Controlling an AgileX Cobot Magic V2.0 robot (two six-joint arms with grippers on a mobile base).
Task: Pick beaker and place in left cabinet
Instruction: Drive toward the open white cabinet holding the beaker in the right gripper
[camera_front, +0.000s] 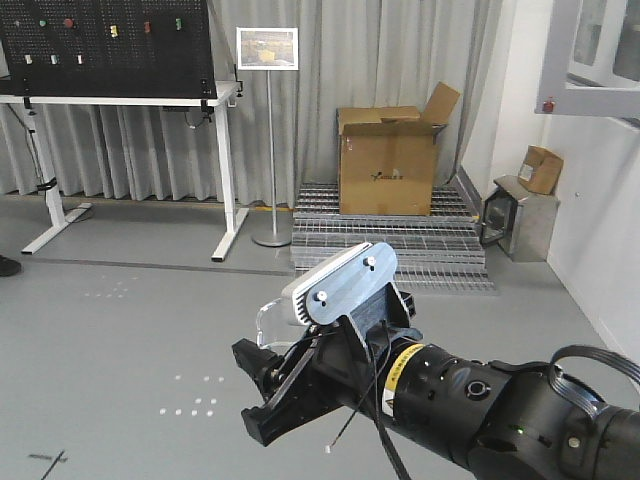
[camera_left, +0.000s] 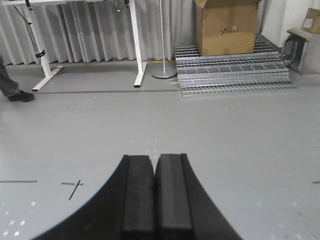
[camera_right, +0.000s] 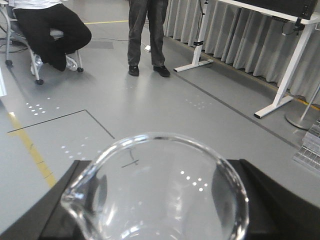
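Observation:
My right gripper (camera_front: 262, 385) is shut on the beaker (camera_front: 272, 318), a small clear glass cylinder held above the grey floor. In the right wrist view the beaker (camera_right: 165, 195) fills the gap of the right gripper (camera_right: 156, 210), with its pour spout at the lower left. The black fingers (camera_right: 59, 212) press on both of its sides. My left gripper (camera_left: 154, 167) is shut with its pads together and nothing between them. A light grey frame with glass panes (camera_front: 590, 60) shows at the top right; I cannot tell whether it is the left cabinet.
A white-legged table (camera_front: 120, 100) with a black panel stands at the back left. A sign stand (camera_front: 270, 130), a cardboard box (camera_front: 388, 160) on metal gratings (camera_front: 390, 250) and a small grey box (camera_front: 520, 220) lie ahead. Two people (camera_right: 147, 35) are in the right wrist view.

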